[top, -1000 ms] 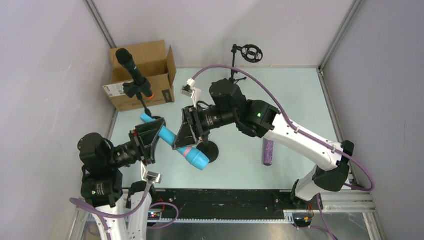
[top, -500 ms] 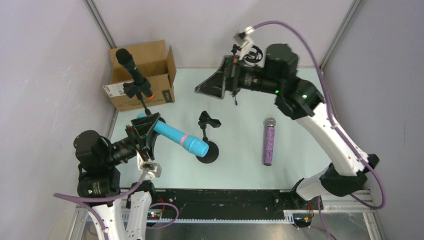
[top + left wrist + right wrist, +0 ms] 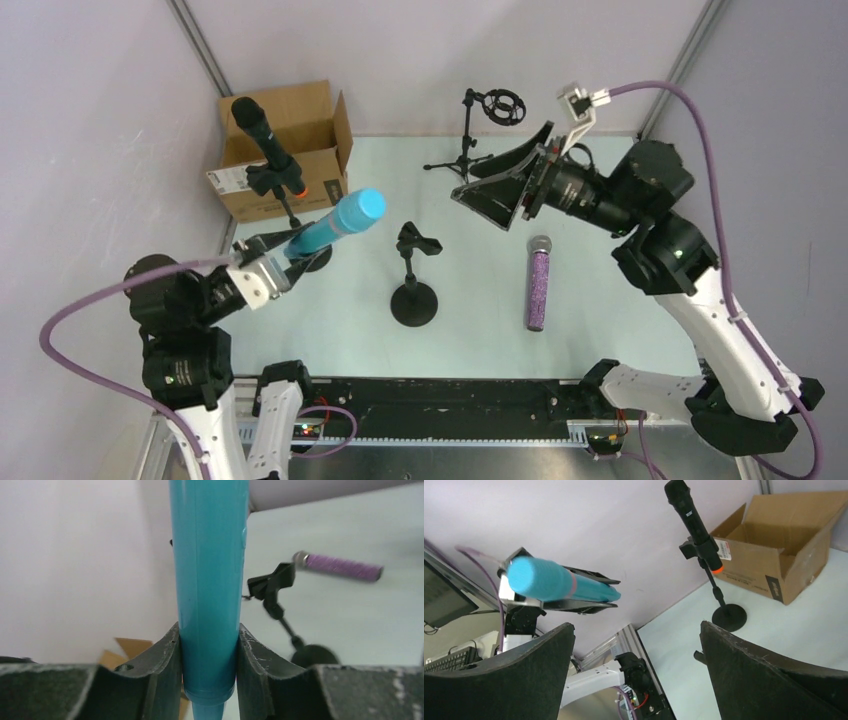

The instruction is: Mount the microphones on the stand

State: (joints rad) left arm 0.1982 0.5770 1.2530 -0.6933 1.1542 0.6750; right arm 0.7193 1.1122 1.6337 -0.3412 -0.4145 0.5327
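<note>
My left gripper (image 3: 283, 248) is shut on the turquoise microphone (image 3: 338, 222), held raised and tilted up at the left; in the left wrist view the microphone (image 3: 209, 580) stands between the fingers (image 3: 162, 655). The black microphone with the orange-red end (image 3: 266, 140) sits clipped in a stand (image 3: 290, 205) at the back left, also in the right wrist view (image 3: 693, 522). The glittery purple microphone (image 3: 538, 287) lies flat on the table at the right. An empty clip stand (image 3: 413, 275) stands in the middle. My right gripper (image 3: 480, 190) is open and empty, raised at the back right.
An open cardboard box (image 3: 285, 150) sits at the back left. A tripod stand with a ring mount (image 3: 480, 125) stands at the back centre. Grey walls and metal frame posts close the table on three sides.
My left gripper swung the turquoise microphone up and away from the middle stand, tilting it upward. My right arm let go of it, lifted and pulled back to the right, open.
</note>
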